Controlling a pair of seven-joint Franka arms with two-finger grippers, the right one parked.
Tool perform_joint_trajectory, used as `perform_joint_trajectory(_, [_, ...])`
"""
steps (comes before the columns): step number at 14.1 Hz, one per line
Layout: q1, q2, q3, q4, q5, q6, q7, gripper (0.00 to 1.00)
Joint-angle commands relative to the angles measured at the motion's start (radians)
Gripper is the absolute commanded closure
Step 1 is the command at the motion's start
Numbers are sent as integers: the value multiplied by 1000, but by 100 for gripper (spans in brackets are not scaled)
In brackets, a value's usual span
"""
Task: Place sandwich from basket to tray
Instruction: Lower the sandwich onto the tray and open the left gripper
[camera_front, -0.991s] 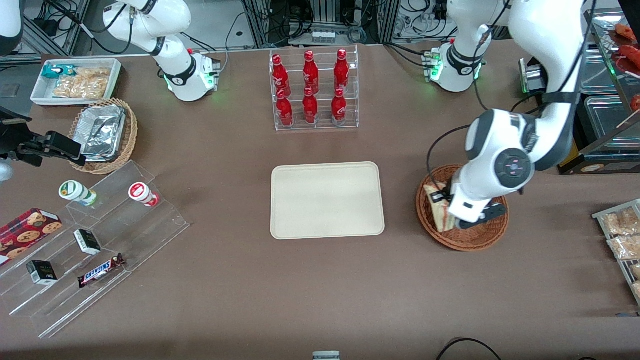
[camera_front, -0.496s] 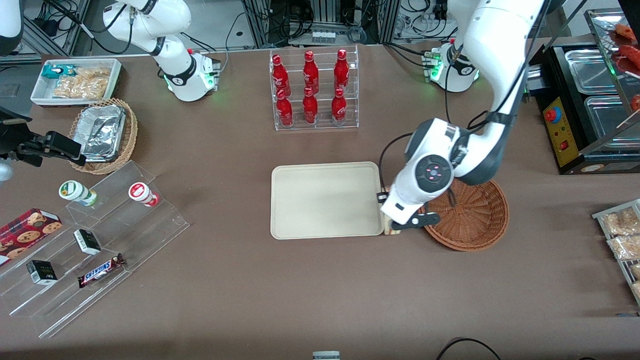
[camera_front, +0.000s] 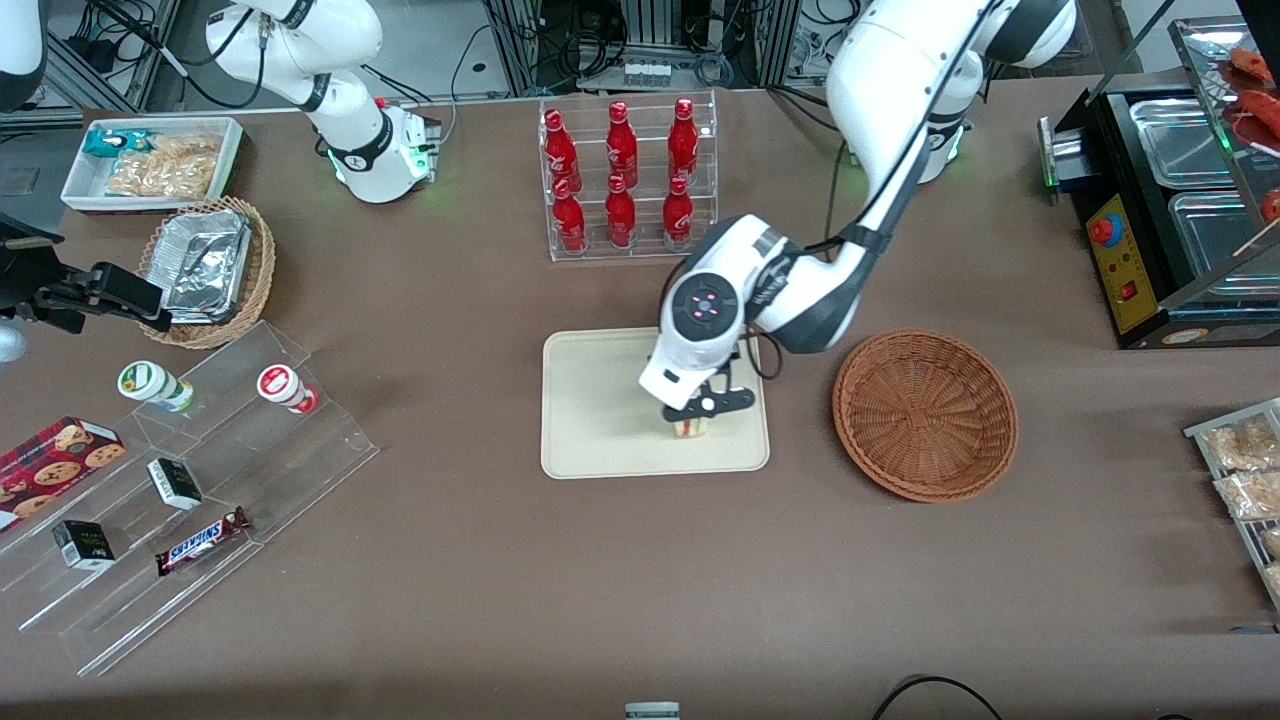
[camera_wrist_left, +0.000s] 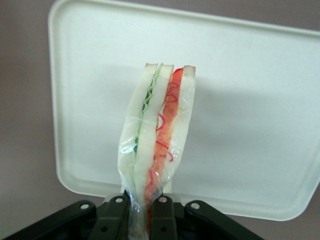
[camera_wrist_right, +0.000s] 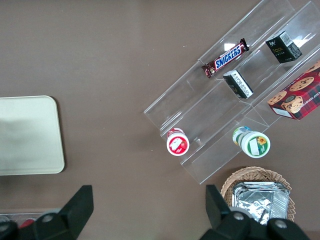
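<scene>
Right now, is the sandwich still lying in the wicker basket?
No: the gripper holds the sandwich pinched between its fingers above the tray, and the basket holds nothing.

A clear rack (camera_front: 630, 180) of six red bottles stands on the brown surface (camera_front: 500, 600). Toward the parked arm's end, a white bin (camera_front: 150, 160) holds snack packets, and nearer the front camera sits a tan wicker basket (camera_front: 258, 288) with foil trays. Clear stepped shelves (camera_front: 190, 480) carry two small cups (one green-lidded (camera_front: 155, 385), one red-lidded (camera_front: 285, 388)), a cookie box (camera_front: 55, 458), two small dark boxes, and a Snickers bar (camera_front: 200, 540).
</scene>
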Motion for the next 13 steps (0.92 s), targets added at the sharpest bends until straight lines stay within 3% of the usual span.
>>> perform_joint_trajectory(1, [-56, 72, 13, 92, 7, -12, -59, 100])
perform_joint_trajectory(9, [-85, 146, 15, 106, 84, 105, -110, 97])
perform_joint_trajectory(10, [-85, 145, 15, 106, 84, 105, -110, 86])
perform_joint_trajectory(12, [-85, 141, 15, 106, 82, 105, -112, 0])
perform_joint_trajectory(13, [-84, 135, 15, 106, 76, 105, -128, 0])
